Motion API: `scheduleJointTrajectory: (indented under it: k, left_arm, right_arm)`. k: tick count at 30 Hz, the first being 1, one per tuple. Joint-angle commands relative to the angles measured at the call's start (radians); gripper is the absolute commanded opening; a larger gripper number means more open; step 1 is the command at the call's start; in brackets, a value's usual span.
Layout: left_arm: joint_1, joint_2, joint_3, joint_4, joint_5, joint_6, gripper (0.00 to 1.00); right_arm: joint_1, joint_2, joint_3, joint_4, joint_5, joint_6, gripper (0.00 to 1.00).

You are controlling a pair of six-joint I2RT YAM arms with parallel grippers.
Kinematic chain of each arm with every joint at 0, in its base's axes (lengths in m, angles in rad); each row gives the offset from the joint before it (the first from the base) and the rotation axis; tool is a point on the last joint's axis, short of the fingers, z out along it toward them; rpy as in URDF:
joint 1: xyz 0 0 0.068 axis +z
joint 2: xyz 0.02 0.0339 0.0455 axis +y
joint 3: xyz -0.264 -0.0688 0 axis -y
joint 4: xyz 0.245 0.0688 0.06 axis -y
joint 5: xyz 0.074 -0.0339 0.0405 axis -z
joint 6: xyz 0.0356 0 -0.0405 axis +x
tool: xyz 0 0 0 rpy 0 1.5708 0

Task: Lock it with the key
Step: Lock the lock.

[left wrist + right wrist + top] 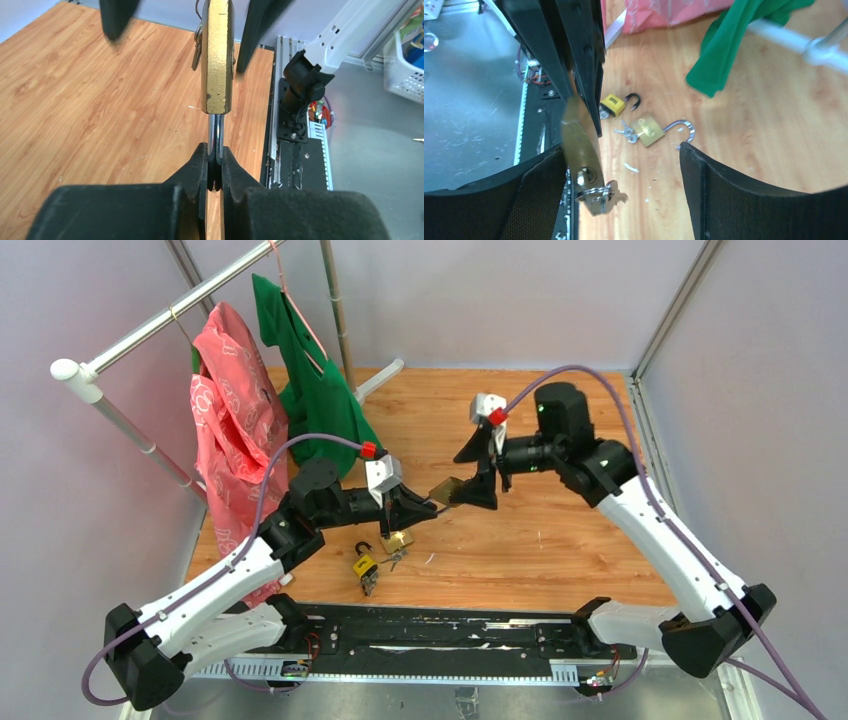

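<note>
In the top view the brass padlock (446, 489) hangs half hidden above the bench (580, 540). Left wrist view: left fingers (197, 167) pinch its shackle (216, 132), the body's far end cut off. Right wrist view alone: right fingers (744, 200) spread either side of its blurred body, key (600, 197) at its end.

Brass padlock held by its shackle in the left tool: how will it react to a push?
Brass padlock looks solid: likely stiff, heavy for its size. Left tool pinches only the smooth chrome shackle, so it may pivot or slip. The key ring dangles, likely swinging.
</note>
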Motion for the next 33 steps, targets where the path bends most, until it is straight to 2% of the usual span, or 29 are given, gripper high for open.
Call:
scheduleJointTrajectory:
  k: [1, 6, 8, 11, 13, 14, 16, 18, 22, 23, 24, 26, 30, 33]
  left_arm:
    - [0.008, -0.032, 0.001, 0.064, 0.01, 0.074, 0.0]
    - [0.008, -0.041, 0.005, 0.035, 0.001, 0.144, 0.0]
    - [0.008, -0.039, 0.014, -0.001, 0.001, 0.178, 0.0]
    - [0.008, -0.031, 0.045, -0.116, -0.013, 0.283, 0.0]
    - [0.008, -0.014, 0.1, -0.31, -0.044, 0.442, 0.0]
    - [0.008, -0.004, 0.137, -0.417, -0.097, 0.569, 0.0]
    - [0.008, 0.03, 0.226, -0.66, -0.186, 0.767, 0.0]
    - [0.008, 0.08, 0.337, -0.86, -0.27, 0.892, 0.0]
    - [-0.02, 0.223, 0.614, -1.108, -0.434, 0.966, 0.0]
    - [-0.034, 0.251, 0.661, -1.152, -0.468, 0.971, 0.0]
    - [-0.046, 0.272, 0.698, -1.183, -0.489, 0.97, 0.0]
    - [-0.068, 0.286, 0.737, -1.216, -0.502, 0.955, 0.0]
    - [-0.114, 0.283, 0.752, -1.217, -0.541, 0.932, 0.0]
    - [-0.12, 0.294, 0.764, -1.216, -0.541, 0.908, 0.0]
  right_arm:
    - [-0.042, 0.0, 0.249, -0.234, -0.047, -0.083, 0.82]
    - [-0.042, 0.04, 0.442, -0.526, -0.031, -0.165, 0.83]
    - [-0.041, 0.03, 0.45, -0.526, 0.043, -0.13, 0.83]
    - [-0.037, -0.001, 0.37, -0.487, 0.124, -0.123, 0.72]
    - [-0.033, -0.019, 0.3, -0.453, 0.15, -0.122, 0.72]
    - [-0.033, -0.027, 0.257, -0.429, 0.157, -0.117, 0.72]
    - [-0.033, -0.05, 0.172, -0.357, 0.168, -0.096, 0.72]
    - [-0.029, -0.089, 0.053, -0.226, 0.181, -0.072, 0.7]
    - [-0.012, -0.195, -0.241, 0.234, 0.149, -0.011, 0.66]
    - [-0.009, -0.206, -0.296, 0.302, 0.147, 0.005, 0.66]
    - [-0.002, -0.218, -0.341, 0.403, 0.148, 0.017, 0.66]
    - [0.009, -0.21, -0.382, 0.477, 0.166, 0.037, 0.66]
    - [0.028, -0.167, -0.394, 0.539, 0.181, 0.051, 0.74]
    - [0.047, -0.137, -0.377, 0.547, 0.175, 0.031, 0.75]
